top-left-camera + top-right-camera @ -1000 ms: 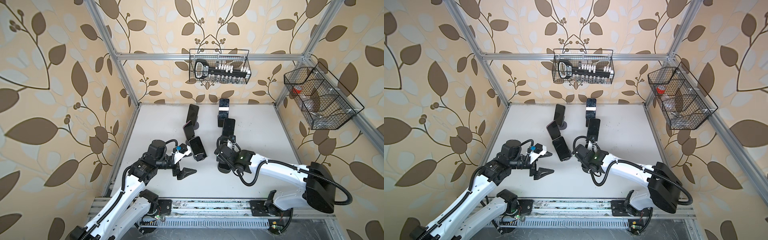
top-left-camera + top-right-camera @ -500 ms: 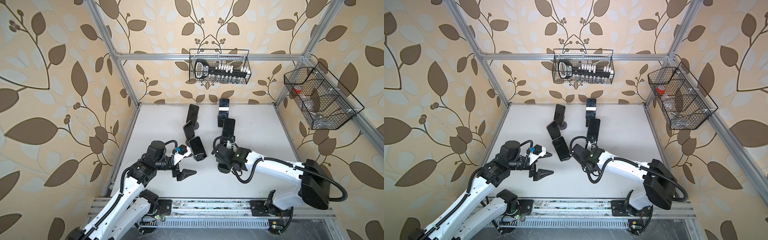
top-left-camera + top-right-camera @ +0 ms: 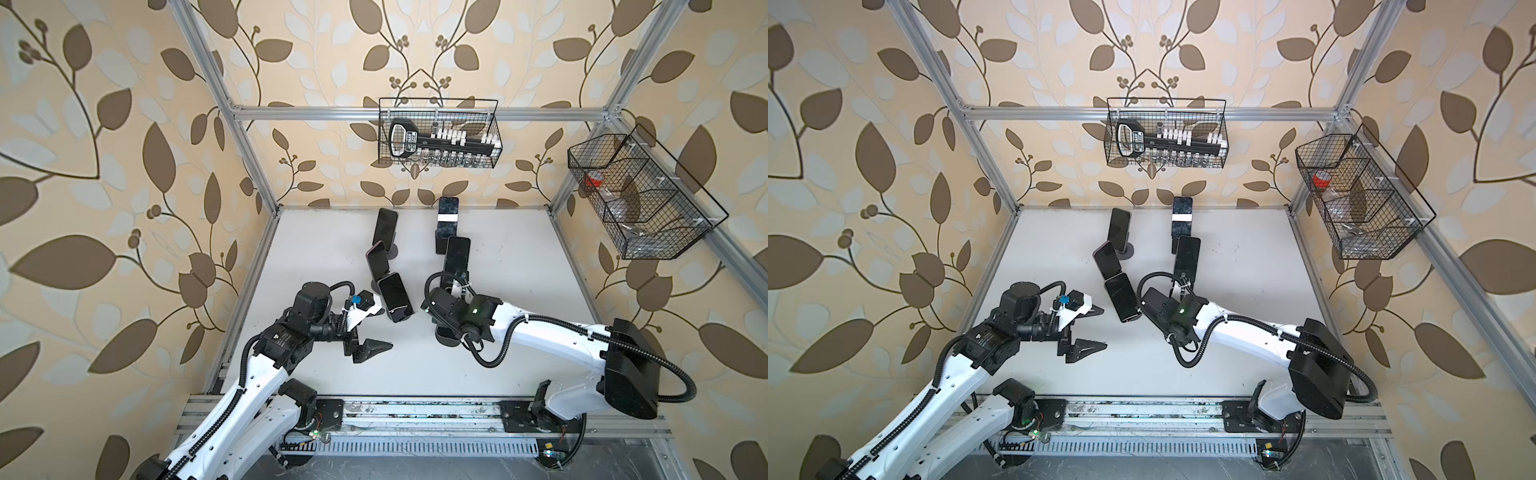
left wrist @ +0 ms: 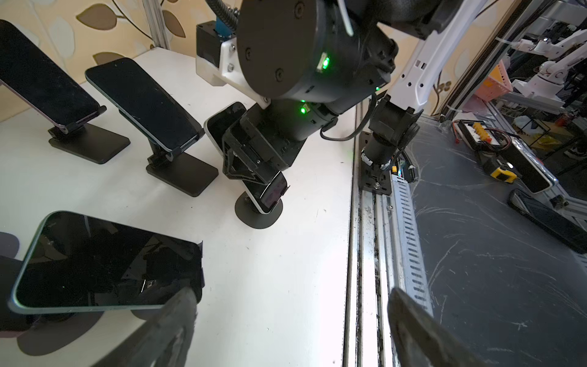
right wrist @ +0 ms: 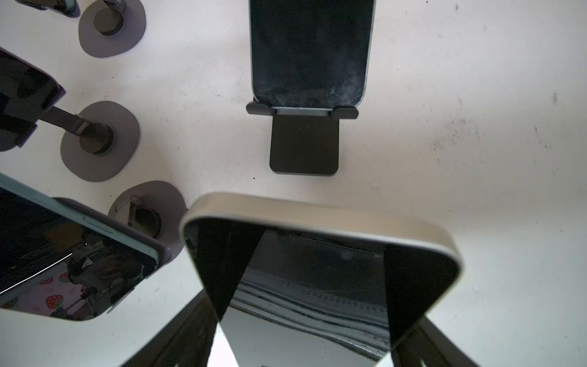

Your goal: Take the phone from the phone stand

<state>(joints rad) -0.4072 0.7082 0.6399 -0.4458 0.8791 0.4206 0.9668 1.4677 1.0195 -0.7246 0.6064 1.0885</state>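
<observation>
Right wrist view is showing the right tool straddling the white-edged phone, its fingers lying against or just beside both long edges, so whether they are clamping it cannot be told. Left wrist view is showing that phone sitting tilted on its round-based phone stand, near the front edge of the white bench. In both top views the left tool is hanging over the bench with jaws wide apart and empty, just beside another propped phone.
</observation>
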